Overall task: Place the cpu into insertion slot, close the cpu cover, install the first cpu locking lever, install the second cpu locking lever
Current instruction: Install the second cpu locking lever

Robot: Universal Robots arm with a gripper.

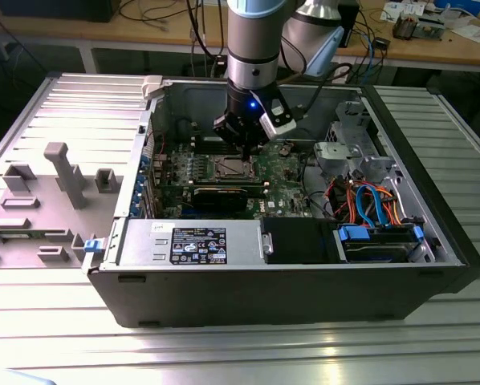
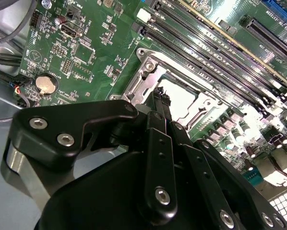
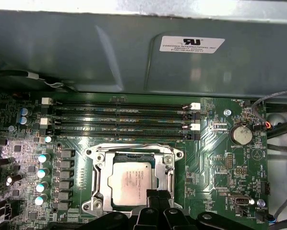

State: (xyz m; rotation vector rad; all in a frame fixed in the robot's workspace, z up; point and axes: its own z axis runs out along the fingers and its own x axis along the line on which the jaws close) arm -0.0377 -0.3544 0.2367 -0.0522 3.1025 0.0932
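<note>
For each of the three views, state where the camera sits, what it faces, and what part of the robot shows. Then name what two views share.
Exterior view: off the arm, above and before the open computer case; the arm and gripper hang over the motherboard.
First wrist view: on the arm, facing the motherboard; the cpu sits in the insertion slot, gripper at the picture's edge.
Second wrist view: on the arm, looking along the black gripper at the slot.
Shared: both wrist views show the memory slots.
</note>
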